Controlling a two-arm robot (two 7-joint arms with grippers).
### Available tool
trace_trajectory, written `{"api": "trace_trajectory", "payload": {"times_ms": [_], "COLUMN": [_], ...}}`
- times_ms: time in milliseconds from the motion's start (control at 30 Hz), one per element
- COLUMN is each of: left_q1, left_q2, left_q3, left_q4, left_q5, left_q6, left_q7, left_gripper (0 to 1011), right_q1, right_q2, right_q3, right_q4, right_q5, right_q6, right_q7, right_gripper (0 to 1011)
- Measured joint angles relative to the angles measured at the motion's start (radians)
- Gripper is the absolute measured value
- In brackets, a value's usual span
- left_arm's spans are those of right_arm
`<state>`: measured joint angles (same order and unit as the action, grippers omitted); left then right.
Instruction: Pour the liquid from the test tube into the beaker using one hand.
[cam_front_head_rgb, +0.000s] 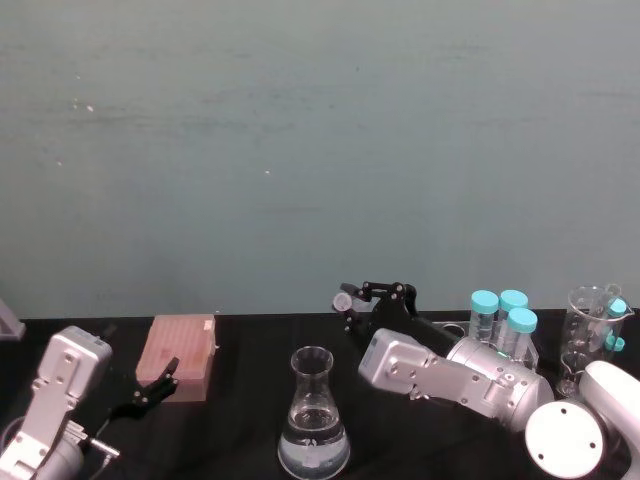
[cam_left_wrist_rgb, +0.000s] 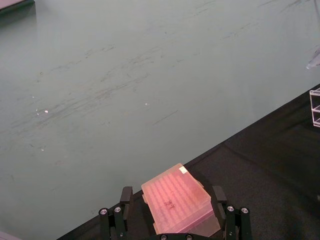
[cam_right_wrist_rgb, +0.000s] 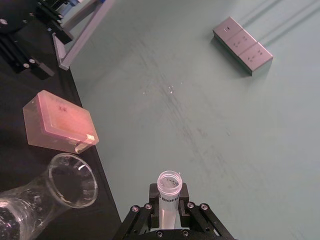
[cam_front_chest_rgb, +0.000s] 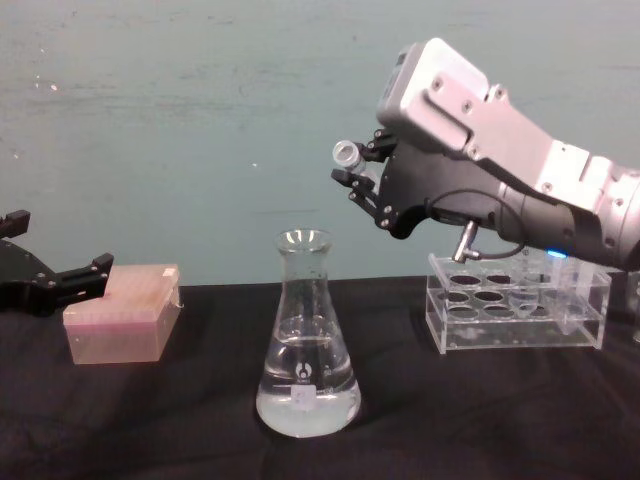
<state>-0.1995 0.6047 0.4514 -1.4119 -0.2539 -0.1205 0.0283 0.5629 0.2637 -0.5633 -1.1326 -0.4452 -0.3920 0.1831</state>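
clear plastic tube held high in the right end effector, beside the flask

from my station i see the right end effector (cam_right_wrist_rgb: 169, 196) raised over the table (cam_front_chest_rgb: 450, 430), its two black fingers clamped on the test tube (cam_front_chest_rgb: 348, 153). the tube lies close to level, with its open whitish rim turned toward the chest camera. it sits higher than the mouth of the flask (cam_front_chest_rgb: 306, 340) and to the robot's right of it, apart from the glass. i cannot tell whether anything is inside the tube. the flask stands upright on the black table near the middle, with clear liquid (cam_front_chest_rgb: 306, 408) pooled in its wide base. below the right arm a clear acrylic rack (cam_front_chest_rgb: 515, 312) sits on the table, and in the head view teal-capped tubes (cam_front_head_rgb: 500, 315) stand behind that arm. the left end effector (cam_left_wrist_rgb: 171, 190) hangs low on the robot's left, fingers apart and holding nothing, just beside a pink tip box (cam_front_chest_rgb: 120, 312).
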Motion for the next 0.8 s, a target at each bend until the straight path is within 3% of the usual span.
{"api": "trace_trajectory", "payload": {"times_ms": [633, 800], "left_q1": [0.0, 0.0], "left_q2": [0.0, 0.0], "left_q3": [0.0, 0.0], "left_q4": [0.0, 0.0], "left_q5": [0.0, 0.0], "left_q6": [0.0, 0.0], "left_q7": [0.0, 0.0], "left_gripper": [1000, 1000], "right_q1": [0.004, 0.006], "right_q2": [0.01, 0.011], "right_q3": [-0.057, -0.068], "right_q4": [0.022, 0.026], "right_q5": [-0.17, -0.191], "right_q6": [-0.063, -0.07], "right_q7": [-0.134, -0.148], "right_gripper": [216, 216]}}
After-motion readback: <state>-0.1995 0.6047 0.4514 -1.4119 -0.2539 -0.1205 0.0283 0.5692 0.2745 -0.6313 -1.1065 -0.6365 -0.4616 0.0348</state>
